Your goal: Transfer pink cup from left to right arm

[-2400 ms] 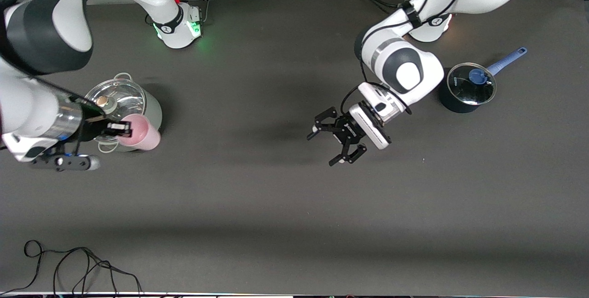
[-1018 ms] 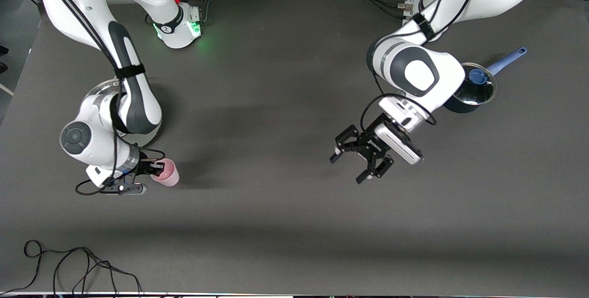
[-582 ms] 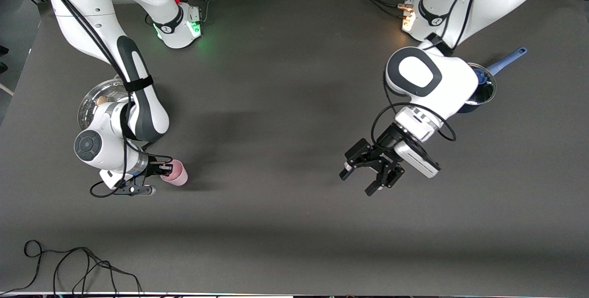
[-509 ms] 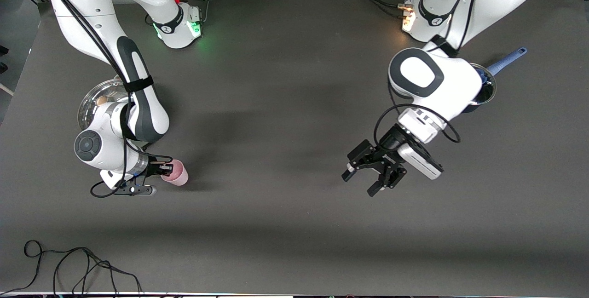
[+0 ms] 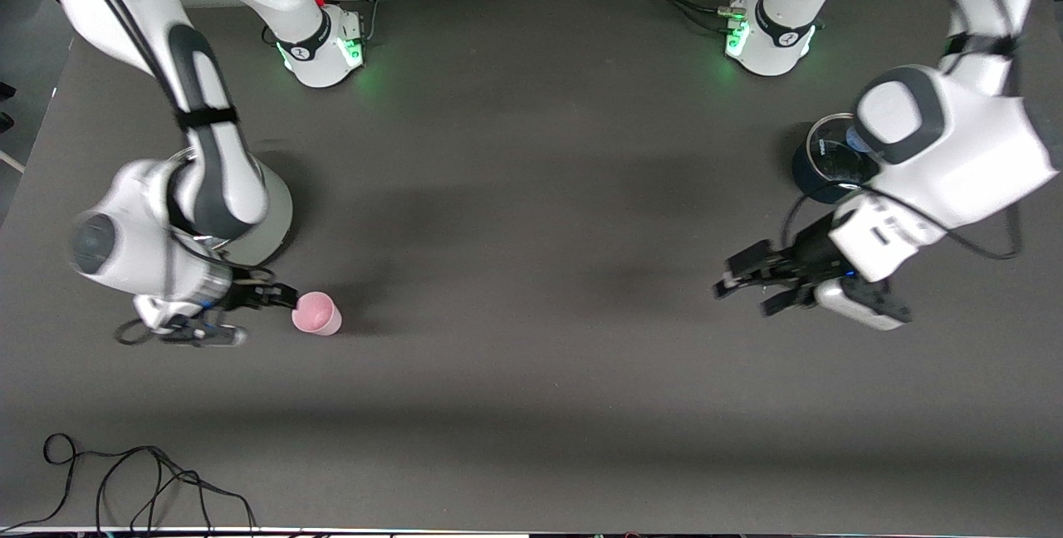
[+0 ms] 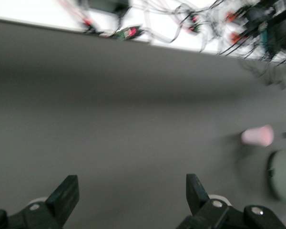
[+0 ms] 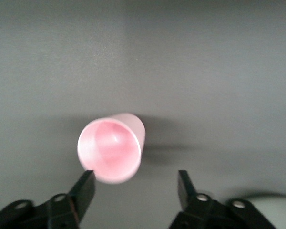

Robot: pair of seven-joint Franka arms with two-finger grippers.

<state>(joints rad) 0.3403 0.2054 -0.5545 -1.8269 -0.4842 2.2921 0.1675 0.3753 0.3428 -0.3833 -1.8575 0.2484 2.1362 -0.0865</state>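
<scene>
The pink cup (image 5: 316,313) stands mouth up on the dark table, nearer to the front camera than the pale-green pot (image 5: 281,210), toward the right arm's end. My right gripper (image 5: 281,299) is open and empty, above and just beside the cup. In the right wrist view the cup (image 7: 112,149) sits just past the spread fingertips, outside my right gripper (image 7: 136,180). My left gripper (image 5: 745,285) is open and empty over bare table toward the left arm's end. In the left wrist view the gripper (image 6: 131,186) is wide open, with the cup (image 6: 257,136) small in the distance.
A dark blue saucepan (image 5: 818,168) with a glass lid stands under the left arm's elbow. The pale-green pot also shows in the left wrist view (image 6: 282,174). A black cable (image 5: 124,480) lies at the table's near edge toward the right arm's end.
My right gripper lowered the cup to the table, opened and let it go, then drew back upward. My left arm swung away from the middle toward its own end, gripper still open.
</scene>
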